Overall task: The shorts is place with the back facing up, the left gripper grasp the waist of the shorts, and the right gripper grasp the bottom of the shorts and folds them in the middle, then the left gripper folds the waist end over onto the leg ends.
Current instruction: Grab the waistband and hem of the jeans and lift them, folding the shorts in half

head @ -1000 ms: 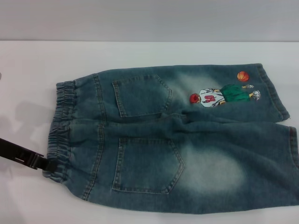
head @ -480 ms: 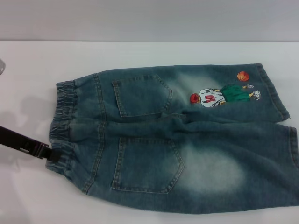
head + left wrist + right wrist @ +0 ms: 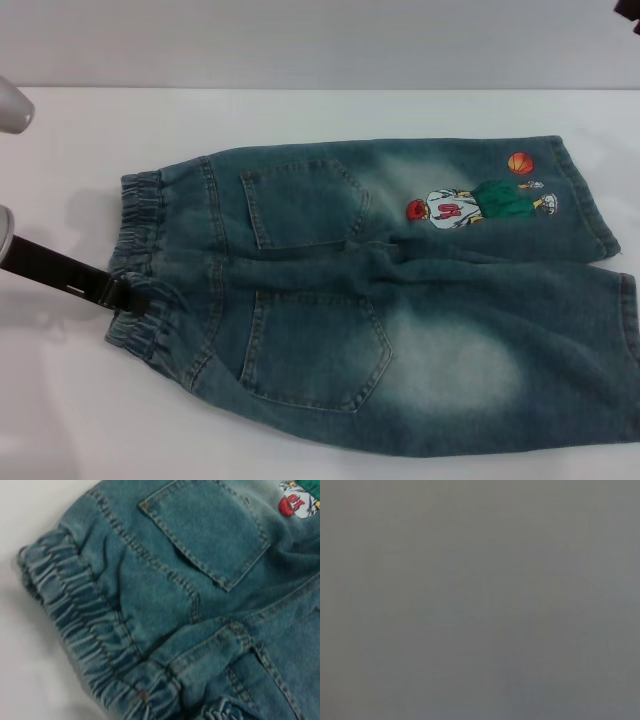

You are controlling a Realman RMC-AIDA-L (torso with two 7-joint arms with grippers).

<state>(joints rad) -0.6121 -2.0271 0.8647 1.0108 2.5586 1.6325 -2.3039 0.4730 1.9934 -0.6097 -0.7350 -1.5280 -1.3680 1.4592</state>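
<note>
Left gripper: black fingers reach in from the counter's left side and are closed on the elastic waistband at its near half; the band is bunched and lifted around them.
Waist end: gathered elastic, ridged and springy; judged the thickest, most secure hold on the garment, several layers pinched together.
The shorts: lie back side up across the white counter, waist to the left, legs to the right; two patch pockets show.
Handling: denim judged soft but fairly heavy, limp rather than stiff, rough enough not to slip; it likely sags and drags where unsupported, so a fold needs a hold at both ends.
Cartoon print: on the far leg, orange ball beside it.
Bottom of the shorts: stitched double hems, judged the firm edge for a pinch; the near hem runs past the frame.
Right gripper: only a dark corner shows at top right, well apart from the cloth; whether its fingers are open or closed cannot be told.
</note>
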